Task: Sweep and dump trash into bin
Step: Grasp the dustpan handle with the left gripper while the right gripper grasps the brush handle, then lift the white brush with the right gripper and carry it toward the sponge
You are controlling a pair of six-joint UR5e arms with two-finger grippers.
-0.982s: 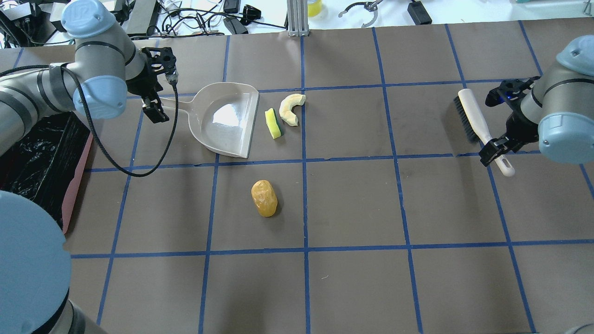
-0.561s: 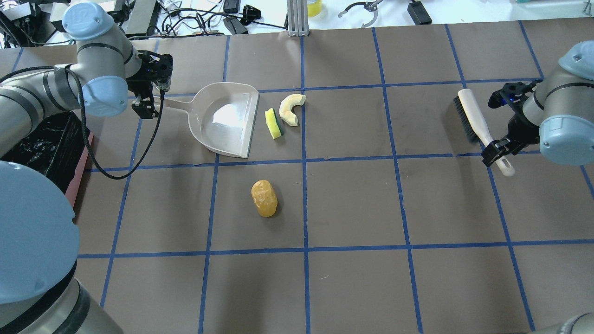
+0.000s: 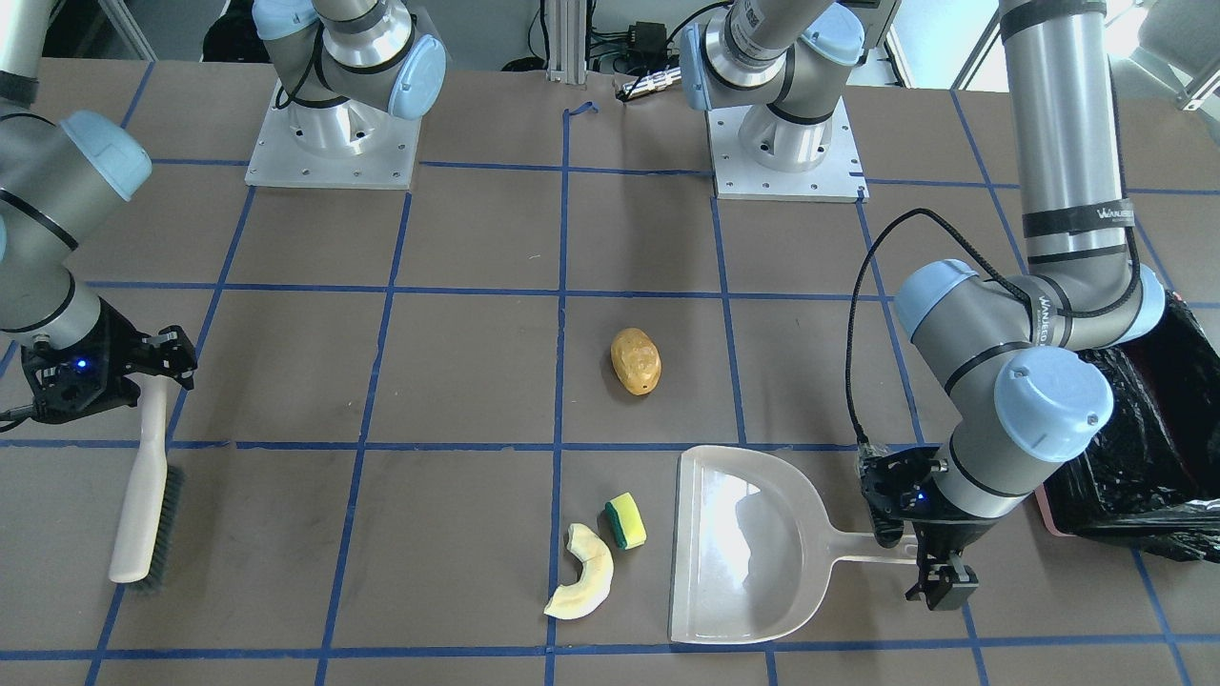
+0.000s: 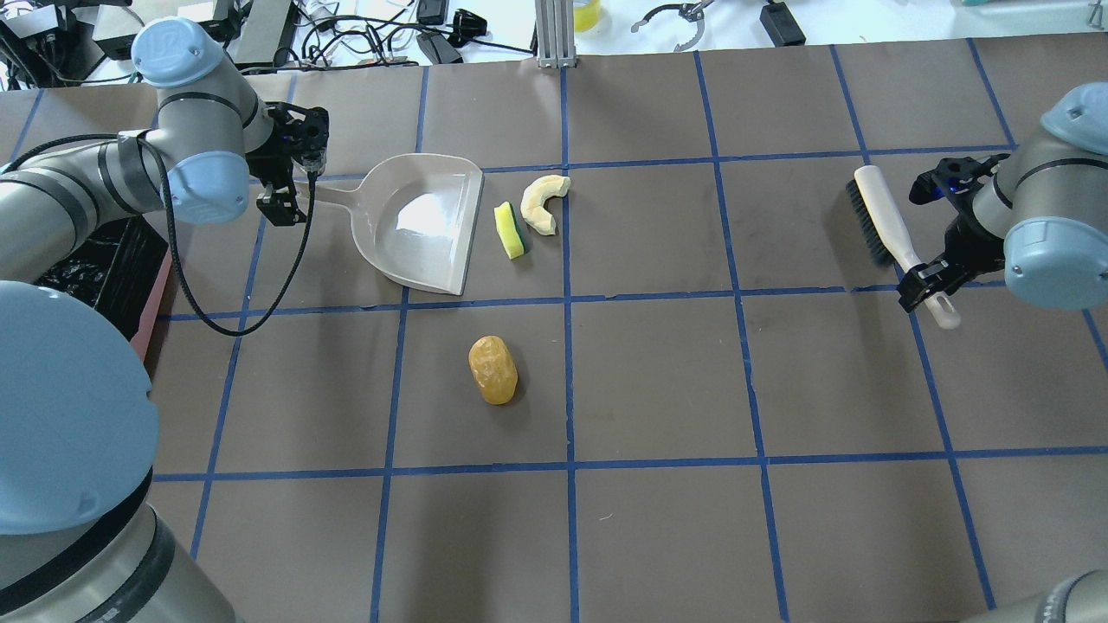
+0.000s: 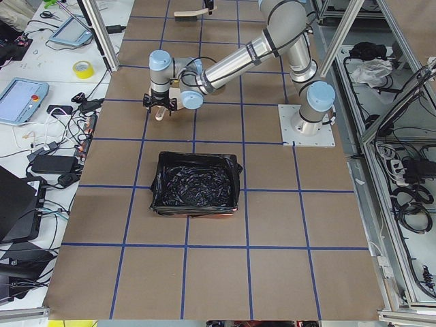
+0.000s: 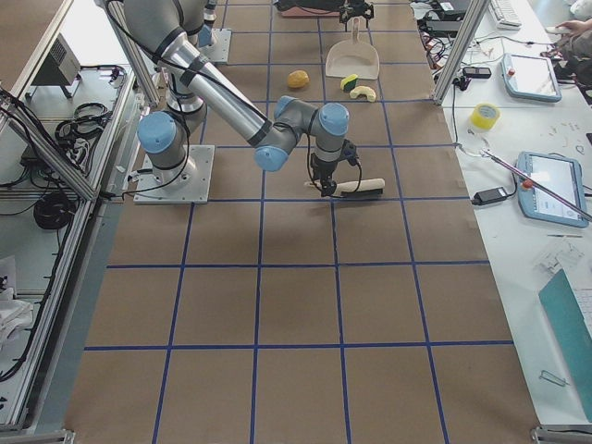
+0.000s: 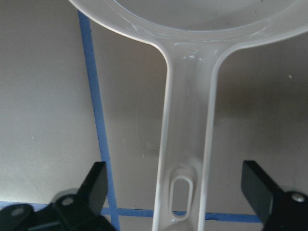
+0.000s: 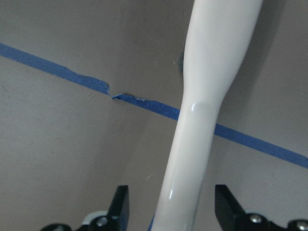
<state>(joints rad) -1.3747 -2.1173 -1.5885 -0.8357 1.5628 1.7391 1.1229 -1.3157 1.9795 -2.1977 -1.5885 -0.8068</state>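
Closest to the robot, the potato (image 4: 492, 369) lies alone on the desk (image 4: 692, 389), well apart from the dustpan (image 4: 424, 221) and on the robot's side of its open edge. The bin (image 5: 196, 185), with its black bag, stands past the dustpan's handle end, toward the robot's left and a little nearer the robot than the dustpan. The dustpan lies flat, and the left hand (image 7: 179, 185) sits low over the tip of its handle; the fingers (image 7: 96, 179) are spread wide on either side with a clear gap to the handle, gripping nothing. Just beside the dustpan's open edge lies the sponge (image 4: 510, 230), yellow side up. The crescent (image 4: 542, 202) is next to it, on the side away from the dustpan. Far off to the robot's right of the dustpan lies the brush (image 4: 892, 229), bristles down the side. The right hand (image 8: 173, 207) straddles its handle end, fingers apart and not closed on it
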